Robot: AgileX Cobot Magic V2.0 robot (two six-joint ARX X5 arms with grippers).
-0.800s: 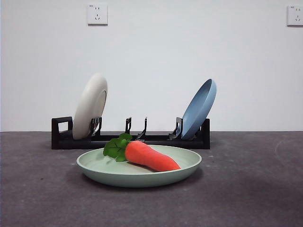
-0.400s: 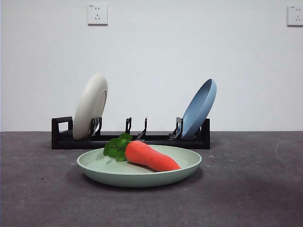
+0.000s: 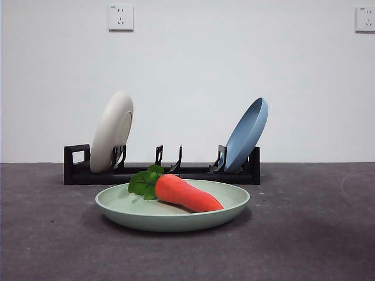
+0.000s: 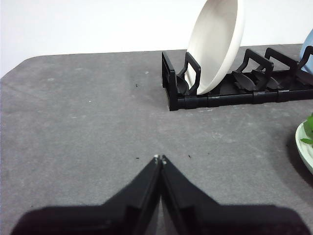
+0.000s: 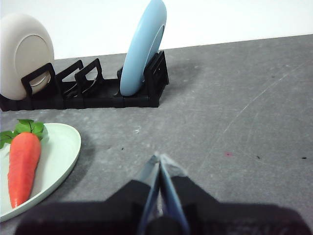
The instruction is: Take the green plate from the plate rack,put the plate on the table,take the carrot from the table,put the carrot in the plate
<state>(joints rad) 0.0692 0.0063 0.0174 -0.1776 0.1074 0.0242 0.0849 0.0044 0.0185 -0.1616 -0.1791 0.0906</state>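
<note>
Front view: orange-red carrot (image 3: pixel 186 194) lying in green plate (image 3: pixel 172 213).

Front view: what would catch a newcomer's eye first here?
The carrot stands out, lying in the green plate on the table in front of the rack. Behind, a white plate leans at the rack's handle end and a blue plate at the other. The left gripper and right gripper are both shut, off to either side.
</note>
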